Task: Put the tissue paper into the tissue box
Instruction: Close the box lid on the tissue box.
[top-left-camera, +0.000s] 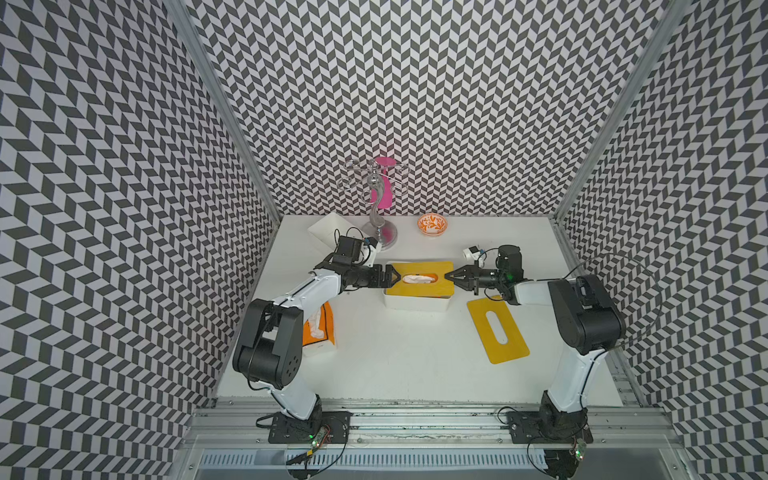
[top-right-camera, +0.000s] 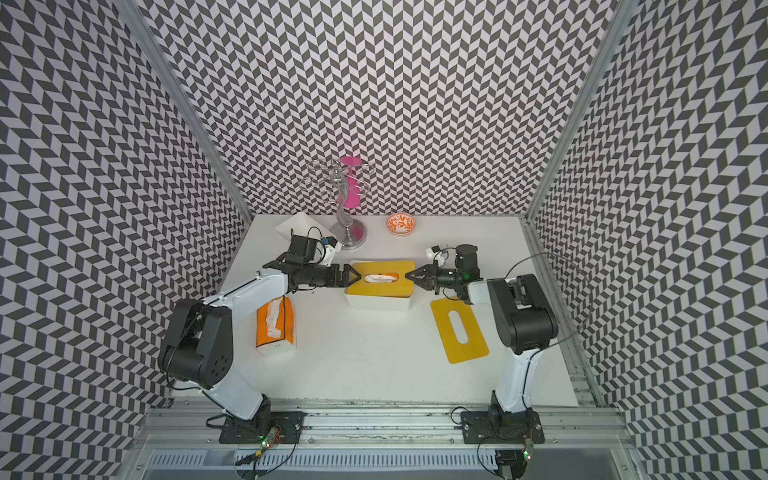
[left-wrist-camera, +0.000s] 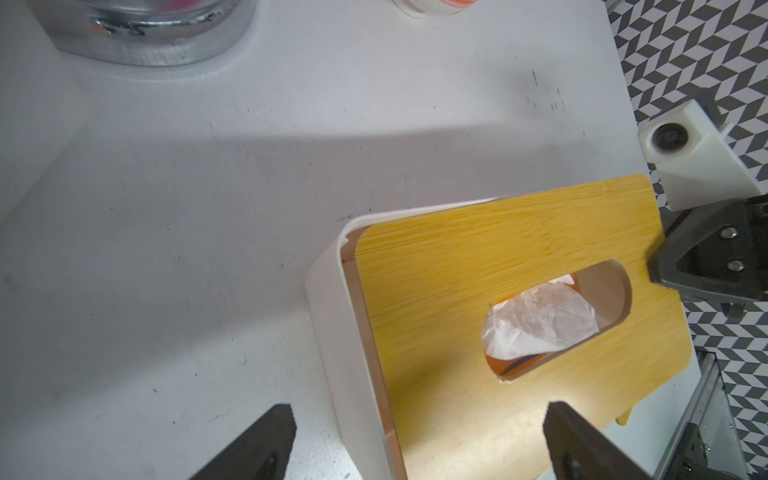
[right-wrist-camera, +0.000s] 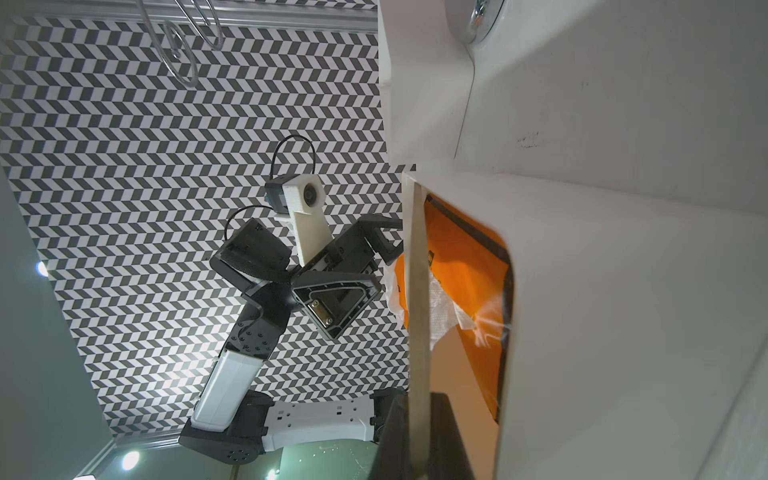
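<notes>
Nearest us on the white worktop (top-left-camera: 399, 357), an orange tissue pack (top-right-camera: 276, 328) lies partly under the left arm, white tissue showing along its top; well apart on the right lies a loose bamboo lid (top-left-camera: 497, 330), flat, its slot bare.

Between them and a little farther back stands the white tissue box (top-left-camera: 415, 302); a slotted bamboo lid (top-left-camera: 419, 286) sits askew over it, and in the right wrist view its right end stands off the rim, an orange pack showing in the gap. The tissue paper (top-left-camera: 417, 279) lies inside the box, crumpled white under the slot in both top views and in the left wrist view (left-wrist-camera: 536, 324).

The left gripper (top-left-camera: 392, 277) is at the lid's left end, its fingers (left-wrist-camera: 266, 440) spread wide and holding nothing; we cannot tell whether they touch the lid. The right gripper (top-left-camera: 447, 276) meets the lid's right end, fingers (left-wrist-camera: 706, 266) pressed together on the lid's edge.

Farthest back, near the wall, we see a white square dish (top-left-camera: 326, 230), a chrome stand (top-left-camera: 376, 208) with a pink object (top-left-camera: 384, 183) behind it, and an orange-patterned bowl (top-left-camera: 432, 224).
</notes>
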